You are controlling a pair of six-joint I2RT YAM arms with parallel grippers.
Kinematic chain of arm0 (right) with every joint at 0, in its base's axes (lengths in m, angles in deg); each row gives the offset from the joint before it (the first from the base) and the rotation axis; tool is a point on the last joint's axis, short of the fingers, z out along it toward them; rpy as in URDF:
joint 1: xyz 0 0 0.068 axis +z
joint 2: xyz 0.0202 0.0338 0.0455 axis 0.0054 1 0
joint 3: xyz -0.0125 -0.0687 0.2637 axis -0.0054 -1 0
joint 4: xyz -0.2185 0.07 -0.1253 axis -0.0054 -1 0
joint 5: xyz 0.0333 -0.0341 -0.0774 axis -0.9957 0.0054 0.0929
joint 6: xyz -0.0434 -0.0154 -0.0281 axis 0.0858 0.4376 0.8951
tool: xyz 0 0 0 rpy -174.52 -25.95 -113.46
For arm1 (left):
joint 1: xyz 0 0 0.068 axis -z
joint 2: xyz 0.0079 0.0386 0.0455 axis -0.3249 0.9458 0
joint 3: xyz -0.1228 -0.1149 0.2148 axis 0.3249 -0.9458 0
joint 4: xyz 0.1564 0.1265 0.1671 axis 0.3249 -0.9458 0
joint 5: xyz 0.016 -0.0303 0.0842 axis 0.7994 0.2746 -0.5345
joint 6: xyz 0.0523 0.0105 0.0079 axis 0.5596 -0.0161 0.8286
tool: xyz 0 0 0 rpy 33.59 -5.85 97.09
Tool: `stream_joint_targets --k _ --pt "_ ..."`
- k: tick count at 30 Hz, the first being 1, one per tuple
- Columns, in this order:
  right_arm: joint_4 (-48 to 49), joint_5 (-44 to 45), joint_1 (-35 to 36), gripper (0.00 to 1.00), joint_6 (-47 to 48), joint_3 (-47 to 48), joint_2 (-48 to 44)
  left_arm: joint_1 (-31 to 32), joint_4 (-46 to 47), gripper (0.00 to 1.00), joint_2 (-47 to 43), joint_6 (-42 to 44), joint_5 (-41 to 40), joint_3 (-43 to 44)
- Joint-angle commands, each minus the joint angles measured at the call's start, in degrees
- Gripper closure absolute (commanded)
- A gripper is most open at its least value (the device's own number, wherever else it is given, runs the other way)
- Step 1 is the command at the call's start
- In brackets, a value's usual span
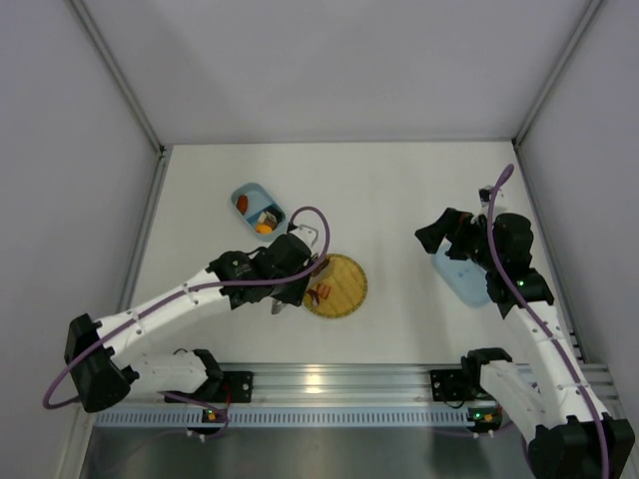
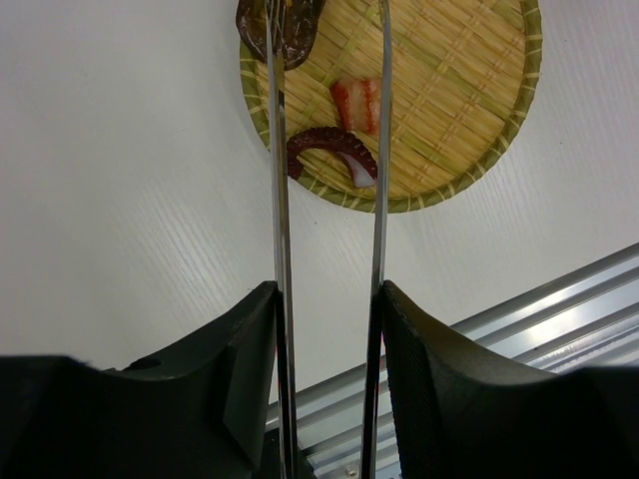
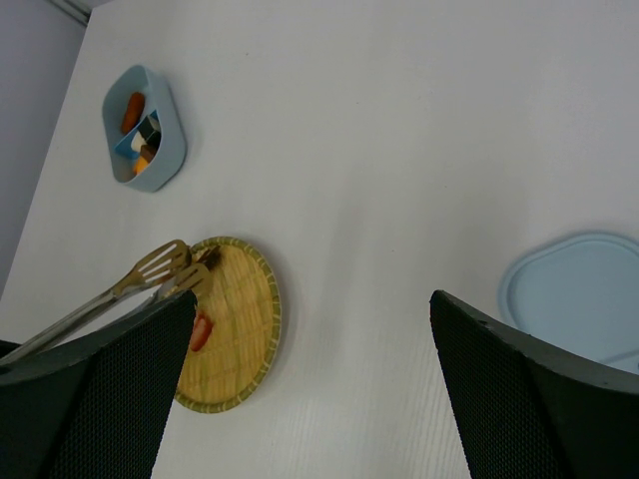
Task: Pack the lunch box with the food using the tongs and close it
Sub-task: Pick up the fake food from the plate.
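Top view: lunch box [image 1: 252, 191] sits open at far left-centre with orange and other pieces [image 1: 264, 222] in it. The left gripper [image 1: 293, 261] is just nearer than the box, at the left rim of the yellow woven plate [image 1: 349, 279]. The right gripper [image 1: 439, 235] hovers at the far-left corner of the lid [image 1: 459, 282], which lies flat, well right of the plate. Left wrist: jaws clamp the tongs [image 2: 280, 249] and both silver arms run between the pads [image 2: 429, 379]. The tips reach over the plate at a brown piece [image 2: 285, 30]; a red-white piece [image 2: 357, 100] and a dark red curled piece [image 2: 334, 150] lie between the arms. Right wrist: jaws spread wide, gripping nothing, with the lid below the right finger and the box far off, upper left.
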Motion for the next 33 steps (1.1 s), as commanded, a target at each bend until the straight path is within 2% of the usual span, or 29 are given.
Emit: stream_joint_targets --k 1,16,33 --pt "1.5 0.4 -0.9 0.01 0.8 0.7 -0.8 0.3 3.5 0.51 0.1 0.9 0.6 -0.1" --pt "1.4 0.8 -0.9 0.01 0.9 0.6 -0.9 0.3 4.4 0.52 2.5 1.4 0.0 0.2" --pt "1.7 0.7 -0.8 0.0 0.8 0.5 -0.8 0.3 2.5 0.66 2.8 1.0 -1.7 0.8"
